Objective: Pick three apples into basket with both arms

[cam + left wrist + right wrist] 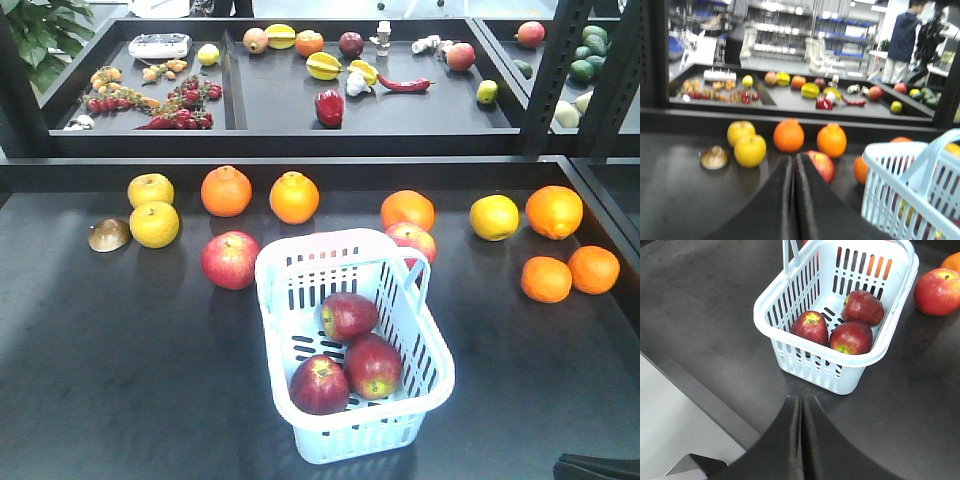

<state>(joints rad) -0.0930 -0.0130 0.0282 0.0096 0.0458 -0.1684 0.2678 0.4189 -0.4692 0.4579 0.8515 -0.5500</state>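
Three dark maroon apples (348,315) (373,365) (319,385) lie together inside the pale blue-white basket (420,340) in the middle of the dark table. The right wrist view shows the same apples (862,307) (810,327) (850,337) in the basket (765,305), just ahead of my right gripper (801,399), which is shut and holds nothing. My left gripper (793,157) is also shut and empty, left of the basket (880,180), pointing at a pinkish-red apple (823,164). Only a dark corner of the right arm (597,466) shows in the front view.
A pinkish-red apple (230,260) lies left of the basket, another (412,240) behind it. Oranges (226,191) (294,197) (554,211), yellow fruit (154,223) (494,217) and a brown mushroom-like piece (109,235) line the back of the table. A raised shelf (300,140) with more produce stands behind.
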